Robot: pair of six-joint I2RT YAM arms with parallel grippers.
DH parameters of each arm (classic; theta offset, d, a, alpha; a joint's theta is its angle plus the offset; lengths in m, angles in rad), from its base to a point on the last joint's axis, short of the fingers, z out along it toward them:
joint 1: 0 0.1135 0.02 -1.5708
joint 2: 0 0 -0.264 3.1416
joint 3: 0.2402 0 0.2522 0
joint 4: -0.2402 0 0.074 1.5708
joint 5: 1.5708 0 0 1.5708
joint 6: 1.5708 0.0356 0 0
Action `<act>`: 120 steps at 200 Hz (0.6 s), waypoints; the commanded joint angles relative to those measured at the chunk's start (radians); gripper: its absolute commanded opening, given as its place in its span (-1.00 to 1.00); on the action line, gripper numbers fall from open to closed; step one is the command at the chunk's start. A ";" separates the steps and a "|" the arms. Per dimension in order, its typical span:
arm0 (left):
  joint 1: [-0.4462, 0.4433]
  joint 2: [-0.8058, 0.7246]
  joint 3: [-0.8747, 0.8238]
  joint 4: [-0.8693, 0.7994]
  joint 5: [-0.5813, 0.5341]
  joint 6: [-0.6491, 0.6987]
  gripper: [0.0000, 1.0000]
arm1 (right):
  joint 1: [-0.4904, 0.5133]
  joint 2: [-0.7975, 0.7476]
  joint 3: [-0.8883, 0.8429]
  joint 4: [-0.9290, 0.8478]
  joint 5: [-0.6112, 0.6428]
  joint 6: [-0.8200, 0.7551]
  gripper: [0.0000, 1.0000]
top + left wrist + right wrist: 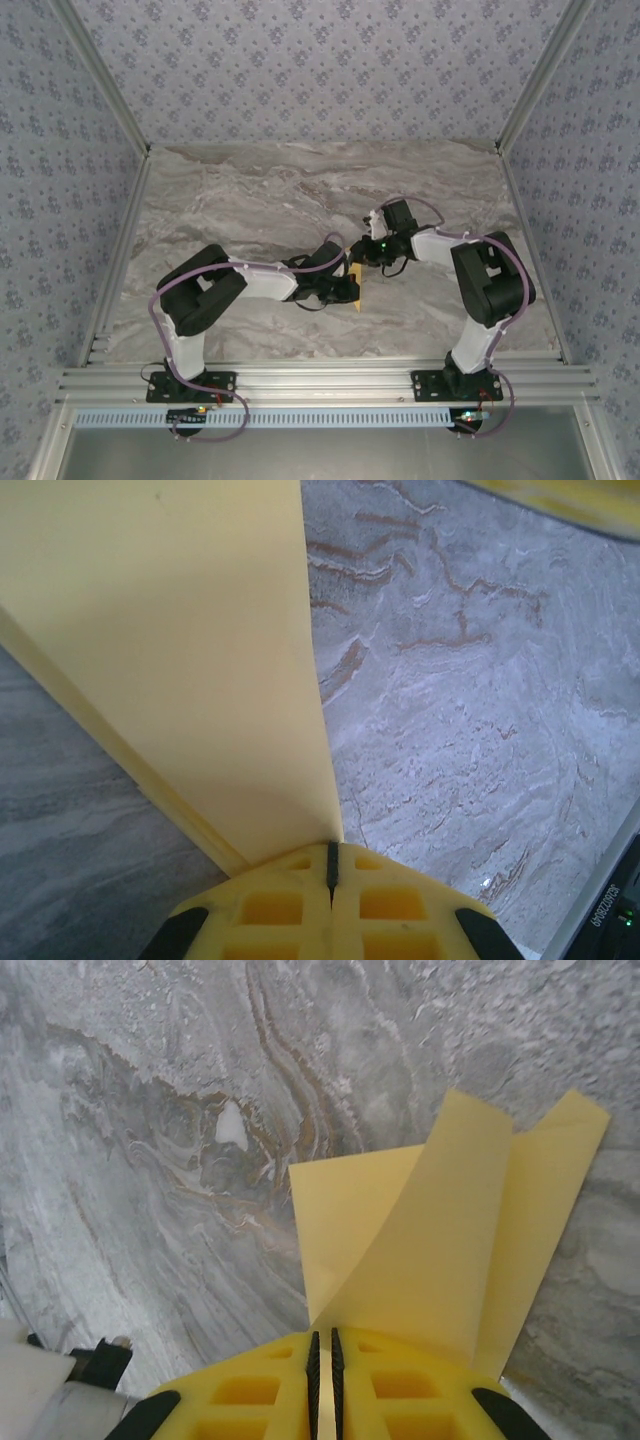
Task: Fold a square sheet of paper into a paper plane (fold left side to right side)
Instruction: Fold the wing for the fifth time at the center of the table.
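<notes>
Square sheet of paper (440,1250), yellow-orange, part-folded: at the middle of the marble table (250,190), between the two arms, one flap curling up over a flatter layer

Left gripper (332,865): yellow pads pressed together, clamped on one edge of the sheet, with the paper standing steeply up from the seam

Right gripper (322,1345): pads almost together, around the raised flap at its near edge, not yet pinching it

Step in hand, as judged: carrying the left side over to the right side; crease not yet pressed flat

Next move, as judged: calls for laying the flap edge to edge on the lower layer without letting the anchored edge slide, then letting go and flattening along the fold
</notes>
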State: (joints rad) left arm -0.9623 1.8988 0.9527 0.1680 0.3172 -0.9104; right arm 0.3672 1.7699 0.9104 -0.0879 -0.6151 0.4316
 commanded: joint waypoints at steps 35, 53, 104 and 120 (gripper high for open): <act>-0.016 0.053 -0.026 -0.157 -0.026 0.016 -1.00 | 0.003 0.045 0.057 -0.094 0.079 -0.044 -0.69; -0.016 0.056 -0.028 -0.157 -0.025 0.016 -1.00 | 0.000 0.053 0.061 -0.105 0.091 -0.047 -0.69; -0.016 0.065 -0.028 -0.155 -0.024 0.011 -1.00 | -0.011 0.064 0.059 -0.110 0.110 -0.045 -0.71; -0.016 0.068 -0.028 -0.154 -0.023 0.010 -1.00 | -0.018 0.069 0.057 -0.109 0.110 -0.042 -0.71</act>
State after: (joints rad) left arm -0.9623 1.8999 0.9531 0.1684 0.3172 -0.9104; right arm 0.3637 1.8088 0.9463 -0.1623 -0.5297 0.4015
